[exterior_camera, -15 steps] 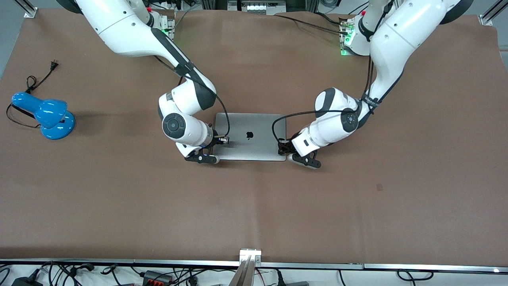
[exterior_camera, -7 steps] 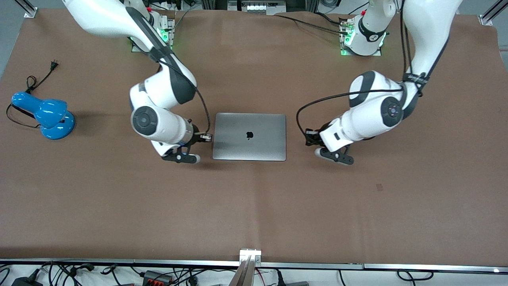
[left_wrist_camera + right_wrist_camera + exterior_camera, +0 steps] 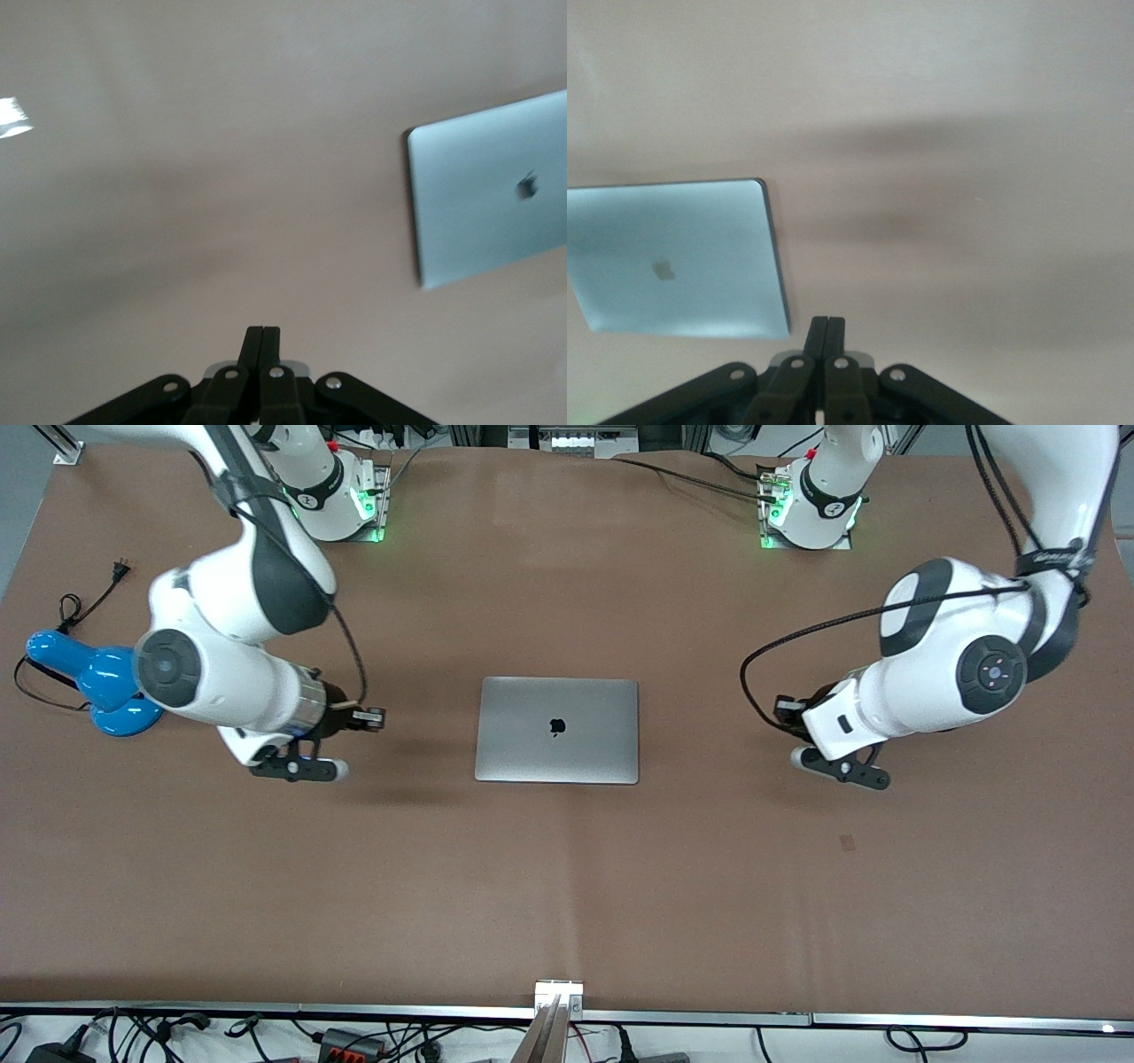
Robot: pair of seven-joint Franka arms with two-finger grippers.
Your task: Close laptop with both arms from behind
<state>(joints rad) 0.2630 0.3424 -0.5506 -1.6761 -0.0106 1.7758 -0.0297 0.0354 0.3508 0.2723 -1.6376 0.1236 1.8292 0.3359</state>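
Lying flat and shut at the table's middle, the laptop (image 3: 557, 730) shows you its lid logo, so the closing looks done. Your right gripper (image 3: 827, 341) hangs with fingers pressed together over bare mat toward the right arm's end, well apart from the laptop; your left gripper (image 3: 261, 347), likewise pinched shut and empty, hangs over mat toward the left arm's end. Watch the blue lamp (image 3: 97, 682) beside the right arm's wrist: a wide swing there could knock it or snag its cord (image 3: 87, 606)
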